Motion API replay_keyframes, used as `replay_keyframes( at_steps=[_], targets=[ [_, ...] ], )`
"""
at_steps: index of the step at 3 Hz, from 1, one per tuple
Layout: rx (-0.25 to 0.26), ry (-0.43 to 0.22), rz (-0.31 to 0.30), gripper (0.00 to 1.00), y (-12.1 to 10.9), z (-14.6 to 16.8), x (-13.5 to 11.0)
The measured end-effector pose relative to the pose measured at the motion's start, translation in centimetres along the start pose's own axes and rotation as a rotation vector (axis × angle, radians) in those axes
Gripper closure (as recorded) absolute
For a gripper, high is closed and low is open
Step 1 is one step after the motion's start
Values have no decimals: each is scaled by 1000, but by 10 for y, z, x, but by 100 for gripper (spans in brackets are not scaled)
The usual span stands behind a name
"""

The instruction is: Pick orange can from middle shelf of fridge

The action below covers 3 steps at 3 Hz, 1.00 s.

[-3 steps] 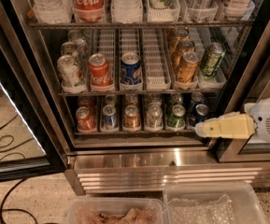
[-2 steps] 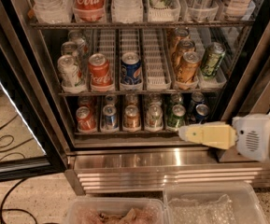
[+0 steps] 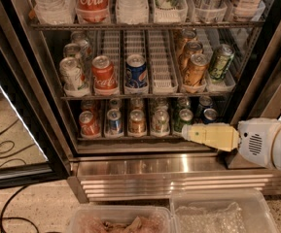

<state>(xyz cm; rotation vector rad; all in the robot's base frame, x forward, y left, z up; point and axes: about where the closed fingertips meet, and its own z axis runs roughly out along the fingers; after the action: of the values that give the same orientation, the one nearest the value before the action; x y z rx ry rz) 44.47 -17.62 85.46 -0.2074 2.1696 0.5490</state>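
Observation:
Three copper-orange cans stand in one lane at the right of the middle shelf (image 3: 145,96); the front orange can (image 3: 195,70) is nearest the shelf edge. A green can (image 3: 220,62) stands to its right. A red Coca-Cola can (image 3: 103,74) and a blue can (image 3: 136,72) stand further left. The fridge (image 3: 169,171) is open, and its ribbed steel base shows below. My gripper (image 3: 188,132), cream-yellow on a white wrist, reaches in from the right. It is level with the bottom shelf's front, below the orange cans and slightly right of them. It holds nothing.
The bottom shelf holds several small cans (image 3: 137,121). The top shelf holds a Coca-Cola bottle (image 3: 92,1) and water bottles. The open glass door (image 3: 13,144) stands at the left. Two clear plastic bins (image 3: 218,212) sit in front of the base. Cables (image 3: 4,154) lie on the floor.
My gripper has moved left from the right edge and now sits in front of the bottom shelf's right cans. The cans have not moved.

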Motion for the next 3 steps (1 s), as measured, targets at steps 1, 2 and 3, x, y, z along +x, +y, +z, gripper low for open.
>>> replay_keyframes(
  at_steps=[1,2,3],
  targets=[
    [50,-41,7,0,-3,6,-5],
    [97,-48,41,0,28,39,15],
    [152,-67,117,0,13,42,28]
  ],
)
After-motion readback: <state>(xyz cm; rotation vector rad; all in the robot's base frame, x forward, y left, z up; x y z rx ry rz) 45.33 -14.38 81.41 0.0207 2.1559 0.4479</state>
